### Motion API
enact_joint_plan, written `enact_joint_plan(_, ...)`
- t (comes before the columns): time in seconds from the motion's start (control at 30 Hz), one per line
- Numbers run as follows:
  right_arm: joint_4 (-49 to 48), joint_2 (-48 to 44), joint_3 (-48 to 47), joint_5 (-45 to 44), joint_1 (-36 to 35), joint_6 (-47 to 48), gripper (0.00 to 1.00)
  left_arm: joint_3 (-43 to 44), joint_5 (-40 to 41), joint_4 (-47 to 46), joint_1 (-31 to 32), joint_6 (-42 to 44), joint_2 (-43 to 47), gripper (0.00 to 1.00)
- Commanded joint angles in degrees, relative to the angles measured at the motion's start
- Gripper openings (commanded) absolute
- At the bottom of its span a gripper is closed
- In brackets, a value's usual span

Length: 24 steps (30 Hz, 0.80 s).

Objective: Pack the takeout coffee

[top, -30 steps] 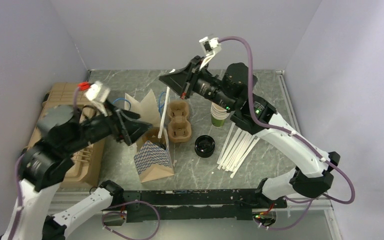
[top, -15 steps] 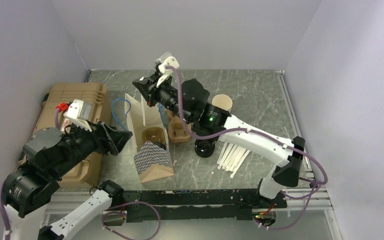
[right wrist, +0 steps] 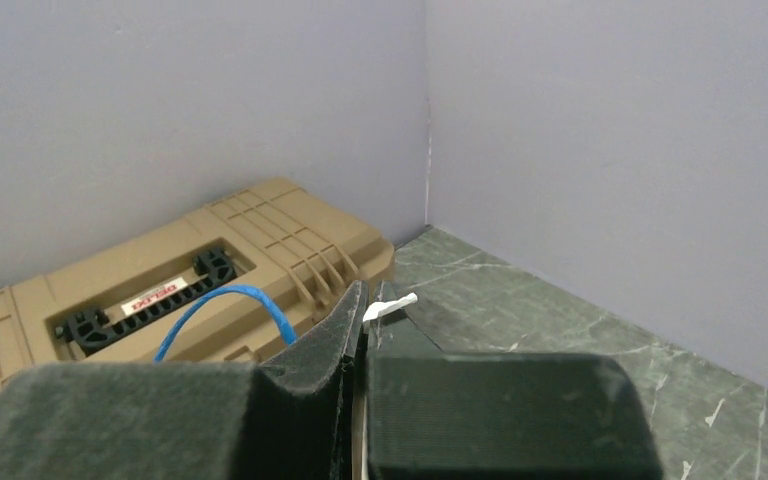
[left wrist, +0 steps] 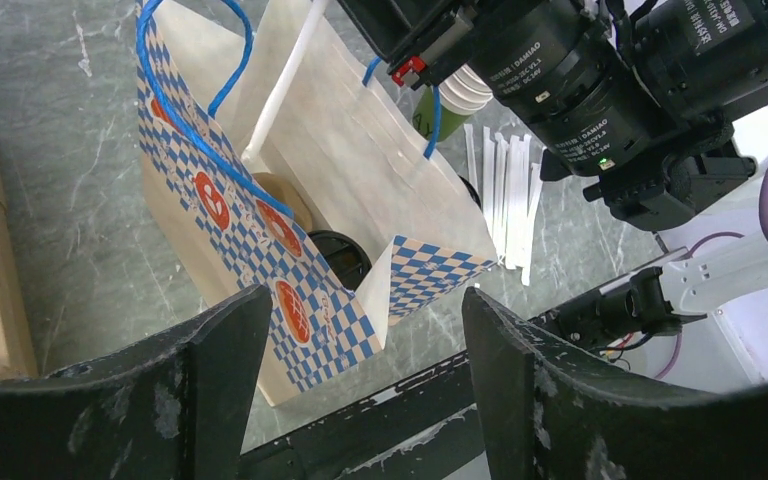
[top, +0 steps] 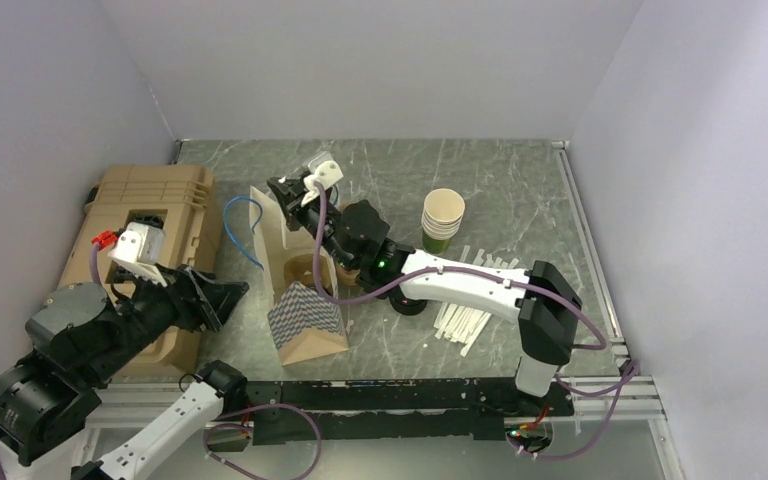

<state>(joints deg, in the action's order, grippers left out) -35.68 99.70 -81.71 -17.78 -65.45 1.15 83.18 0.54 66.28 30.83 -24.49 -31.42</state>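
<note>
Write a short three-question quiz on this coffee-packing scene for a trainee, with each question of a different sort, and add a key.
1. True or false: the left gripper is open and holds nothing.
2. What is the right gripper shut on? A) a black lid B) a white straw C) a paper cup
3. Fill in: the takeout coffee stands inside the ____.
Key: 1 true; 2 B; 3 paper bag.
</note>
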Motion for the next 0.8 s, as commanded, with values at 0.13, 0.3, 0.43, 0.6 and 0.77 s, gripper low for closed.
enact_joint_plan(0.13, -11.6, 1.5, 1.3, -5.1, -0.1, -2.2, 0.08, -1.2, 0.0, 0.4, 0.1, -1.5, 1.6, 0.75)
enact_joint_plan(0.3, -11.2, 0.9, 2.3, -5.7, -0.1, -3.7, 0.35, -0.7, 0.0, 0.8, 0.0, -1.8, 1.3, 0.74)
enact_joint_plan(0.43, -10.1, -0.7, 3.0, -5.2, -0.1, -3.3, 0.53, -1.2, 0.0, 0.4, 0.0, -1.9, 1.0, 0.74)
enact_joint_plan(0.6, -7.0, -4.1, 3.7, -5.2, -0.1, -2.7, 0.57, -2.1, -0.9, -0.9, 0.1, -2.1, 0.7, 0.73)
enact_joint_plan(0.77, -2.4, -8.9, 4.3, -5.7, -0.1, -1.7, 0.60, -2.4, -1.3, -1.4, 0.1, -2.5, 0.0, 0.73)
